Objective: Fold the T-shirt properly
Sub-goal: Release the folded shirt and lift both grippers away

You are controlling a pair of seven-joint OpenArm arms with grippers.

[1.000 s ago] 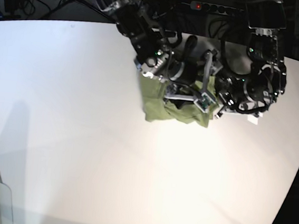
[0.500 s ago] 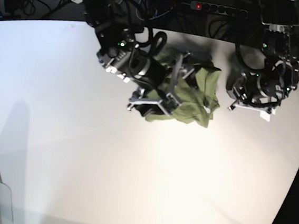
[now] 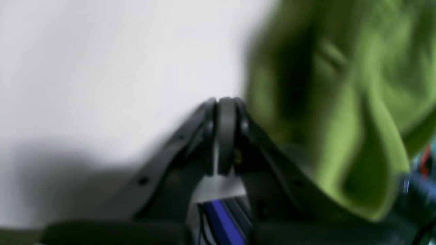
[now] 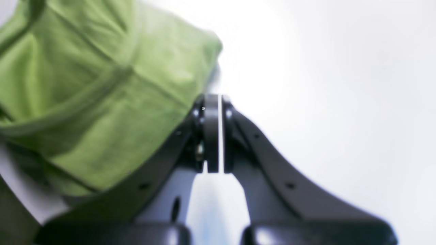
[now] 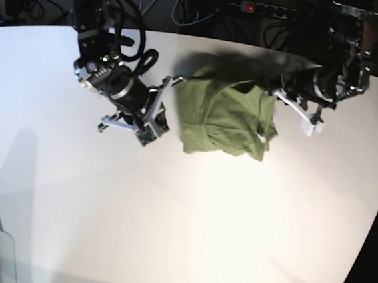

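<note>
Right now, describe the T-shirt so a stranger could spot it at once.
Look to the far half of the white table, between the two black arms. The T-shirt lies there as a folded olive-green bundle. It is the only cloth and the only green thing in view.

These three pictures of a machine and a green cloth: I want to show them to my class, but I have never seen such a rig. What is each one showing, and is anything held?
A two-armed robot at a white table. One picture looks down from overhead; the other two come from cameras on each wrist, looking along the grippers. An olive-green T-shirt lies bunched in a rough fold between the arms. The right gripper sits at one side of it, the left gripper at the other. Both are shut and empty: the wrist views show closed fingertips with the cloth beside them, not between.
</note>
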